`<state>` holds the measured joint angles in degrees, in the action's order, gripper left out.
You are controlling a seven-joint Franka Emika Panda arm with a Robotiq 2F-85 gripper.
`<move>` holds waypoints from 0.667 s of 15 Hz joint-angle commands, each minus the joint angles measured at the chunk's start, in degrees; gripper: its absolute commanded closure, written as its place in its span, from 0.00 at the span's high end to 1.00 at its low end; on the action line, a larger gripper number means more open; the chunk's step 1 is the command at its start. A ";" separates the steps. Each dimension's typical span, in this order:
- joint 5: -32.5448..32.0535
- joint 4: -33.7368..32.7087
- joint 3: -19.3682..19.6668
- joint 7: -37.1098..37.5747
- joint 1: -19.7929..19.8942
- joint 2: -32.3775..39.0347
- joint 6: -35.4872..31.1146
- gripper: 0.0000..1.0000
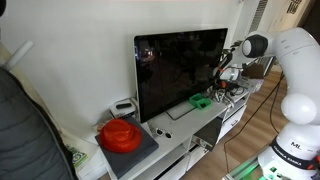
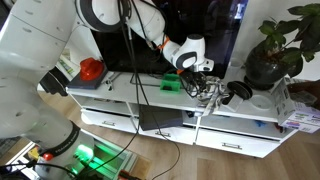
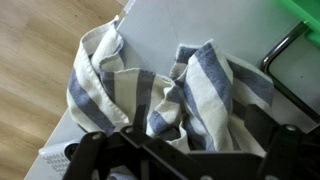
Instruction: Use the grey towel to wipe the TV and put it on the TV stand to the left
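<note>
The grey-and-white striped towel [image 3: 170, 90] lies crumpled at the edge of the white TV stand [image 3: 160, 25], partly hanging over it. My gripper [image 3: 190, 140] is open just above it, with one finger on each side of the folds. In both exterior views the gripper [image 1: 225, 82] [image 2: 203, 78] is low over the stand's end, beside the black TV [image 1: 180, 70] [image 2: 200, 30]. The towel itself is only partly hidden by the gripper in those views.
A green object [image 1: 202, 101] [image 2: 170, 84] sits on the stand by the TV's foot. A red object [image 1: 120, 135] [image 2: 92, 68] rests on a grey tray at the stand's other end, with a small white box [image 1: 123, 106] nearby. A potted plant [image 2: 275, 45], headphones [image 2: 238, 92] and cables crowd the gripper's end.
</note>
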<state>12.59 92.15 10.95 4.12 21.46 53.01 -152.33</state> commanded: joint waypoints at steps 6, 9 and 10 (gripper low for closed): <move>-1.20 -14.70 -0.82 0.23 1.83 12.41 1.58 1.00; -1.56 -18.69 -0.48 0.51 2.18 15.46 3.04 1.00; -1.71 -19.93 -0.64 0.17 2.43 16.33 3.71 1.00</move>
<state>12.44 78.50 10.62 4.10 22.61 65.51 -151.71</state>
